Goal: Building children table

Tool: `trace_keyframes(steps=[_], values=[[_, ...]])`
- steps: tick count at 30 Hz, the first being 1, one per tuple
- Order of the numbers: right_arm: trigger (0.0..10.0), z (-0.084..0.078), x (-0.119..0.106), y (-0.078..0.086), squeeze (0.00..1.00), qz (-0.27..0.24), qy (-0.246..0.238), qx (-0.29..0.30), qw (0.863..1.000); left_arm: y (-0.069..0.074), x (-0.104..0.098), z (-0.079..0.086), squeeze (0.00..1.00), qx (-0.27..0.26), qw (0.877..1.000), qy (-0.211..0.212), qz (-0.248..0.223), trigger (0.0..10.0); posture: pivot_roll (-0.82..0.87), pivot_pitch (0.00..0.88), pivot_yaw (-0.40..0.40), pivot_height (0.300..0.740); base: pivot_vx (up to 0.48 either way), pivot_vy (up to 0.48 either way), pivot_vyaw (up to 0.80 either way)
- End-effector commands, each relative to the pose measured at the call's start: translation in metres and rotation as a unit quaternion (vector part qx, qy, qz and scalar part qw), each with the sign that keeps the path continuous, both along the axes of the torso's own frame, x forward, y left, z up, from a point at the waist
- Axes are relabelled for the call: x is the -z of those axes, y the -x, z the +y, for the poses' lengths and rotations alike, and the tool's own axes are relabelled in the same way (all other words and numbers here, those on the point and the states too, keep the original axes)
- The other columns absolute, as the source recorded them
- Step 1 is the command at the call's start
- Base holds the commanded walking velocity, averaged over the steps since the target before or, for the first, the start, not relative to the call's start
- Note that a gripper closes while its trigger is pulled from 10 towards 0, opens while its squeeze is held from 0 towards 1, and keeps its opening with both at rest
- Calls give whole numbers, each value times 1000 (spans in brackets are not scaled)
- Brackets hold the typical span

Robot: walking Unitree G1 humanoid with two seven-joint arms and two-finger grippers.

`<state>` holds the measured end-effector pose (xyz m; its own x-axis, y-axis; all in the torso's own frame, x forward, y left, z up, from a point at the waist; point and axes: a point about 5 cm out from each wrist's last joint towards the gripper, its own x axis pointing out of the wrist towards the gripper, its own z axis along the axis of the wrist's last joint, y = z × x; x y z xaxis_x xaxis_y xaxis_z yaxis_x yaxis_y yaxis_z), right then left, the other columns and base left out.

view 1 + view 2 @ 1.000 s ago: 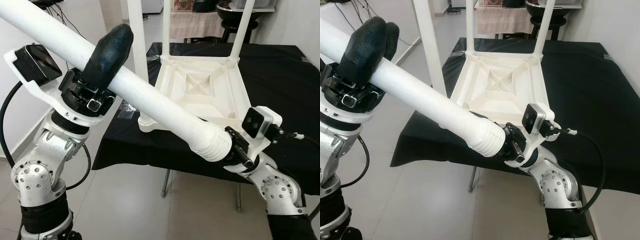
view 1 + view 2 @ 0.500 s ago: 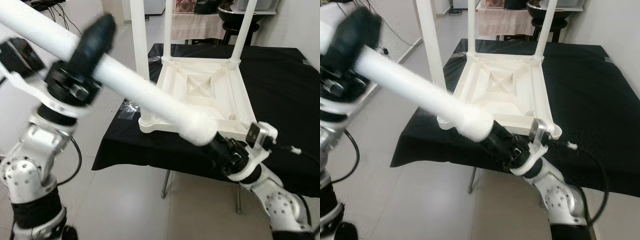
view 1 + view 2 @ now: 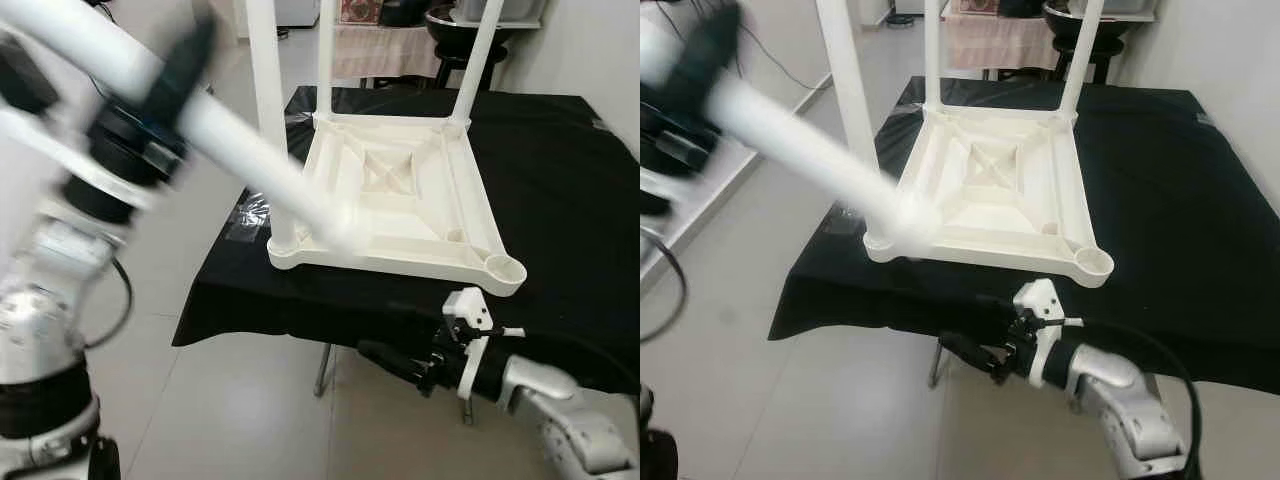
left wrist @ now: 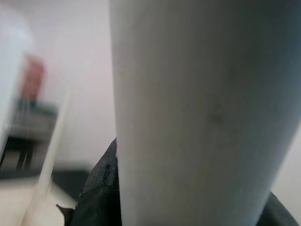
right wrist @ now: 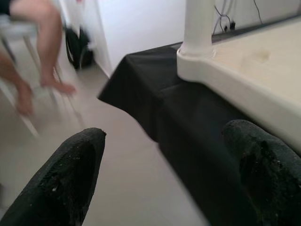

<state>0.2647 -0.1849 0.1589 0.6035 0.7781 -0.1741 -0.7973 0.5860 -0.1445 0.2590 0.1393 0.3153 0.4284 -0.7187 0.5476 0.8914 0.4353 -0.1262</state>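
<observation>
On the robot's left, the left gripper (image 3: pixel 165 85) is clamped around a loose white table leg (image 3: pixel 250 155), its jaws shut on the tube; everything there is blurred. The leg slopes down to the right, its lower end near the upside-down white table frame (image 3: pixel 400 195), which lies on the black-draped tabletop (image 3: pixel 560 170) with three legs already standing up from its corners. Further right, the near right corner socket (image 3: pixel 503 268) is open, so fitting the fourth leg looks like the step in hand. Next, I judge, the leg's end must swing across to that socket, turn upright and press in. Lowest and rightmost, the right gripper (image 3: pixel 390 362) hangs below the tabletop edge, jaws spread wide and holding nothing, well apart from the leg.
</observation>
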Motion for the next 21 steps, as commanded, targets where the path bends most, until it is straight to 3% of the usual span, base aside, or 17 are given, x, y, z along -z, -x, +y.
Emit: trace_keyframes(steps=[1,5,8,10,13,14,16,18,19,20,21], values=[[10000,6,-15,-1,1000,-34,4,-23,999,-1,10,-9,0,3,999,-44,-4,0,-9,82,26,740,0,0,0],[10000,13,-28,0,1000,-52,-1,-58,997,-2,20,-15,0,9,998,-68,0,0,-8,82,26,740,0,0,0],[10000,29,-37,0,1000,-72,5,-108,992,-6,36,-26,0,26,993,-111,10,0,0,80,21,740,0,0,0],[10000,43,-36,9,1000,-42,0,-177,983,-6,42,-33,0,42,991,-123,10,0,3,78,21,740,0,0,0],[10000,54,-30,15,1000,-27,19,-224,974,-7,44,-37,0,49,991,-126,6,0,4,76,22,740,0,0,0],[10000,54,-30,15,1000,-27,19,-224,974,-7,44,-37,0,49,991,-126,6,0,4,76,22,740,0,0,0],[10000,71,-22,10,1000,-22,40,-250,967,-8,43,-45,0,59,990,-126,-7,0,19,75,16,740,0,0,0],[10000,72,-22,10,1000,-22,38,-251,967,-8,43,-46,0,60,990,-126,-9,0,19,75,16,740,0,0,0],[10000,73,-23,8,906,-26,36,-253,966,-7,43,-47,0,61,990,-126,-11,0,23,75,17,740,0,0,0],[10000,73,-23,8,906,-26,36,-253,966,-7,43,-47,0,61,990,-126,-11,0,23,75,17,740,0,0,0],[10000,75,-24,5,608,-30,38,-251,967,-7,43,-47,0,61,990,-126,-11,0,22,75,18,740,0,0,0]])
